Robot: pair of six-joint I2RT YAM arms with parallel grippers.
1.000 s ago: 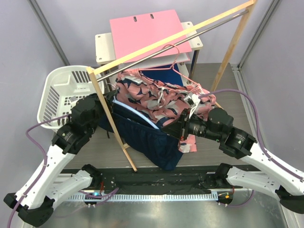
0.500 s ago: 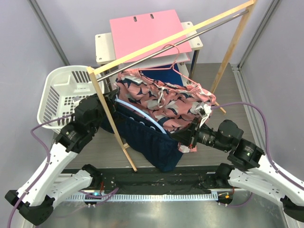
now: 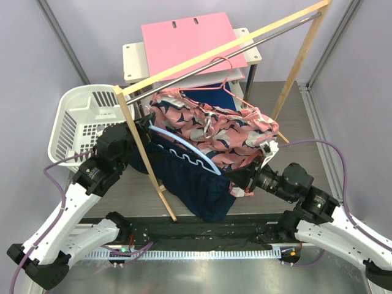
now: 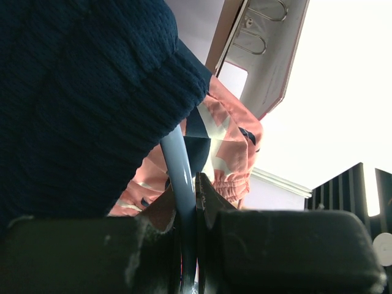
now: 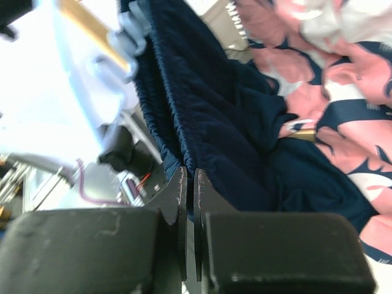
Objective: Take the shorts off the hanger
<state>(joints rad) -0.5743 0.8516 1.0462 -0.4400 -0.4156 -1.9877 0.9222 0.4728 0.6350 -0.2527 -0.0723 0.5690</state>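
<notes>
Navy cloth is the half-finished part of this job. The navy shorts (image 3: 195, 181) hang at about 6 o'clock under the wooden rack (image 3: 142, 149), sagging toward the table. In the overhead view the pale curve of the light-blue hanger (image 3: 184, 151) lies bare along their upper edge, so the waistband appears partly slipped off it. Whether any cloth is still caught on the hanger's far end cannot be told.

The left gripper (image 4: 187, 191) is clamped on the hanger's bar, fingers pressed together around the thin blue rod at the 9 o'clock side of the garments. The right gripper (image 5: 190, 180) is pinched tight on the gathered navy waistband at about 4 o'clock of the pile, with a fold of cloth between its fingers. One arm anchoring the hanger and the other pulling the fabric suits peeling this pair free.

The salmon printed shorts (image 3: 215, 130) sit above and behind the navy pair, at roughly 12 o'clock of it, bunched under the rail (image 3: 202, 64). A pink hanger (image 3: 222, 78) hooks over that rail just above them. They look untouched and, as far as I can judge, still hung.

So neither pair seems fully off: the navy one is well underway and the printed one is yet to start. A white laundry basket (image 3: 72, 116) stands at 9 o'clock of the rack.
</notes>
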